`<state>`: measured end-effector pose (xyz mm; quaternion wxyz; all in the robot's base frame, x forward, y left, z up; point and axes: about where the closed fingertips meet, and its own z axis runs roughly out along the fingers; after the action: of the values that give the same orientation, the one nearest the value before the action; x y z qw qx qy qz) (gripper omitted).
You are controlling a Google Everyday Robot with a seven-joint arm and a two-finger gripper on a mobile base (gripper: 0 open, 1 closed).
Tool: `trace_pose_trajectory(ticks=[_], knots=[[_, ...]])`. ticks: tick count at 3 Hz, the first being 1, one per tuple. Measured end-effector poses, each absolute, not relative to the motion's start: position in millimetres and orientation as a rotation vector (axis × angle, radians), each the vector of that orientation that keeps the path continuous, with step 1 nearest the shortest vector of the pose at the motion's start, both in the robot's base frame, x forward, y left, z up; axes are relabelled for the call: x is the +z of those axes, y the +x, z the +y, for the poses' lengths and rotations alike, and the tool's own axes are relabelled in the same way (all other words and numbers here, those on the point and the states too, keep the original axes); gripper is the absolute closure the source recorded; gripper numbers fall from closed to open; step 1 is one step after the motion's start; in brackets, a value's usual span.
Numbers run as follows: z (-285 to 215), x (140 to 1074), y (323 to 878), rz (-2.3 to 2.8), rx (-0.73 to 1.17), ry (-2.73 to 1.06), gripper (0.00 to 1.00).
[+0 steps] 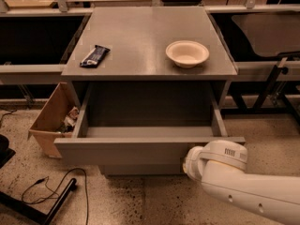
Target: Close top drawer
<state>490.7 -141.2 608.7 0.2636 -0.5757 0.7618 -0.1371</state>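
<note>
The top drawer [122, 152] is a wide grey box drawer with a plain front. It stands pulled out from under the cabinet's tabletop [140, 32], and its inside is empty. My white arm comes in from the lower right. Its gripper [187, 164] is at the right part of the drawer's front and seems to touch it. The wrist housing hides the gripper's end.
A white bowl [187, 53] and a dark snack bar [94, 56] lie on the tabletop. An open cardboard box [49, 121] stands on the floor left of the drawer. A black cable [56, 186] and a stand leg lie at the lower left. Metal frames flank the cabinet.
</note>
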Motion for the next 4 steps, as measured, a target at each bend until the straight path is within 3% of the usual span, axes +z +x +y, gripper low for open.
trace_pose_trajectory(ticks=[3, 4], knots=[[-135.9, 610.1, 534.5, 1.959, -0.373, -1.565, 1.00], [-131.8, 611.6, 578.4, 1.868, -0.381, -1.594, 1.00]])
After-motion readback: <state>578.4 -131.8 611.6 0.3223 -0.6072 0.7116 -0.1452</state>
